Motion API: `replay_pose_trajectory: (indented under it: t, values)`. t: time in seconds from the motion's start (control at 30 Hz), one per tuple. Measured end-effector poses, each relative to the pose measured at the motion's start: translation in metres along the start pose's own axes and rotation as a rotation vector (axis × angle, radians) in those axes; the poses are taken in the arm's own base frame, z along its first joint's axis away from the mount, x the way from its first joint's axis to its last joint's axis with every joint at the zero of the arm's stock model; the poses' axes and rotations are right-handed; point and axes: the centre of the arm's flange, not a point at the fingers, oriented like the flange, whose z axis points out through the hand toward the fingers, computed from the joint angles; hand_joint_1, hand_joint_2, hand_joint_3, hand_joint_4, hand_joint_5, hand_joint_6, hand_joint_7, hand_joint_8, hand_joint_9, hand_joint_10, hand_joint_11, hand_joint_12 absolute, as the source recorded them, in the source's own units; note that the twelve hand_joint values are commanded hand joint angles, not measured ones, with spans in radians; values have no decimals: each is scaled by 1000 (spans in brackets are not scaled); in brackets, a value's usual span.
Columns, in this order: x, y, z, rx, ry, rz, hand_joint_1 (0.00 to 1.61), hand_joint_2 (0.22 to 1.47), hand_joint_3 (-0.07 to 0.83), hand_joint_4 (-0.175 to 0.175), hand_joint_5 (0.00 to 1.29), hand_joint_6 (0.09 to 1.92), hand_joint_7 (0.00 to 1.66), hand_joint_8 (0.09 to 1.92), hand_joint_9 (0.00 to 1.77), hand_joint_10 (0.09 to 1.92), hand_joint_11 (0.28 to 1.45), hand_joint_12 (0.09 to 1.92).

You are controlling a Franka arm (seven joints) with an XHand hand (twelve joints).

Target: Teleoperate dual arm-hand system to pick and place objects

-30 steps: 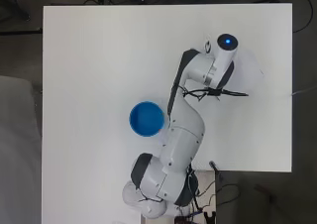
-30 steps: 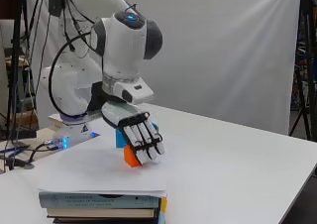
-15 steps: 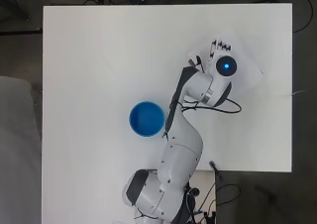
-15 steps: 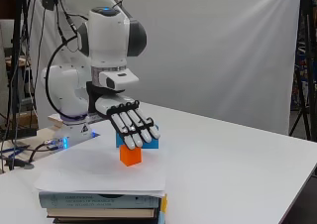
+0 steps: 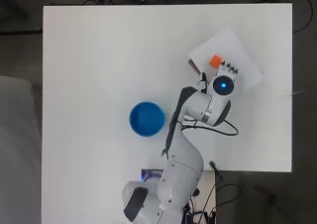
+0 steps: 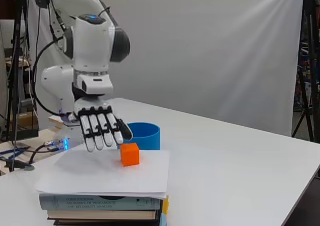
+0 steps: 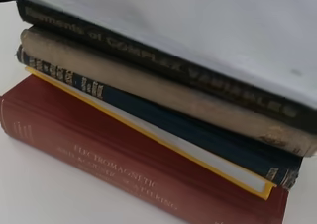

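Comparing overhead: the arm has swung back; one orange cube (image 5: 215, 61) lies uncovered on the paper-topped book stack (image 5: 247, 60), one blue bowl (image 5: 147, 119) on the counter (image 5: 99, 60).

Side: robot hand (image 6: 100, 128) released, fingers straight, just beside the cube; pickup pending.

Wrist: four book spines.

The white arm (image 6: 92, 41) rises from its base at the table's edge, bends over and drops its wrist downward. The black and white hand (image 6: 100, 128) hangs below it with the fingers (image 6: 98, 133) straight, side by side and pointing down, slightly splayed, holding nothing. From overhead only the knuckles and thumb show past the wrist.
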Motion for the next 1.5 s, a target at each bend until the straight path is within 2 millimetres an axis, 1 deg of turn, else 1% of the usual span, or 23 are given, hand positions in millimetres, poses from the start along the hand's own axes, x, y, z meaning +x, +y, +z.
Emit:
replay_pose_trajectory:
  t: [0.1,0.13,0.23,0.27,0.3,0.4,0.53,0.63,0.73,0.83,0.9,0.97,1.03,1.13,1.17,1.2,1.23,1.27,1.3,1.33,1.37,1.4,1.5]
  values:
    - [2,11,-7,7,-4,14,347,1041,0,0,320,87,380,87,476,87,490,87]
    - [4,12,-2,21,-6,11,352,1040,0,3,331,87,408,87,498,87,500,87]
    - [9,13,24,87,-28,6,376,1038,-1,12,342,87,445,87,524,87,517,87]
    - [10,14,28,99,-36,11,386,1038,-1,14,342,87,454,87,530,87,519,87]
    - [11,17,27,99,-43,17,393,1038,-1,15,342,87,463,87,535,87,520,87]
    - [16,22,5,73,-55,7,396,1036,-2,21,337,87,475,87,540,87,521,87]
    - [40,15,-25,74,-49,-30,388,1038,0,26,332,87,475,87,534,87,516,87]
    - [46,9,-32,93,-62,-42,386,1040,1,28,332,87,477,87,531,87,512,87]
    - [49,9,-39,106,-62,-41,389,1042,1,31,334,87,479,87,530,87,511,87]
    - [52,12,-38,125,-74,-35,397,1044,2,35,329,87,467,87,523,87,511,87]
    - [53,12,-33,135,-87,-35,396,1045,2,31,299,87,425,87,486,87,495,87]
    - [57,13,-35,133,-96,-40,393,1047,2,27,276,87,397,87,457,87,481,87]
    - [64,14,-37,133,-105,-44,390,1048,2,23,259,87,385,87,443,87,472,87]
    - [78,19,-30,141,-122,-57,388,1045,0,16,250,87,387,87,444,87,463,87]
    - [84,21,-27,145,-128,-63,441,1055,1,26,322,87,427,87,481,87,469,87]
    - [88,23,-25,148,-132,-68,709,1110,6,15,505,506,579,397,681,87,564,87]
    - [92,24,-24,153,-132,-76,850,1148,3,58,651,851,742,843,888,556,653,434]
    - [93,25,-23,161,-126,-87,914,1168,1,108,742,1044,913,1310,1100,1128,772,965]
    - [92,26,-22,173,-113,-96,940,1180,1,140,784,1156,1031,1612,1249,1505,861,1344]
    - [89,26,-20,188,-101,-103,948,1189,2,158,801,1221,1098,1778,1336,1715,914,1565]
    - [86,26,-16,204,-94,-107,950,1195,2,168,806,1255,1133,1864,1381,1823,943,1681]
    - [78,25,-13,220,-89,-106,950,1198,3,172,806,1271,1152,1905,1404,1875,958,1739]
    - [48,27,-18,257,-34,-107,944,1204,3,175,799,1288,1154,1920,1406,1917,963,1776]
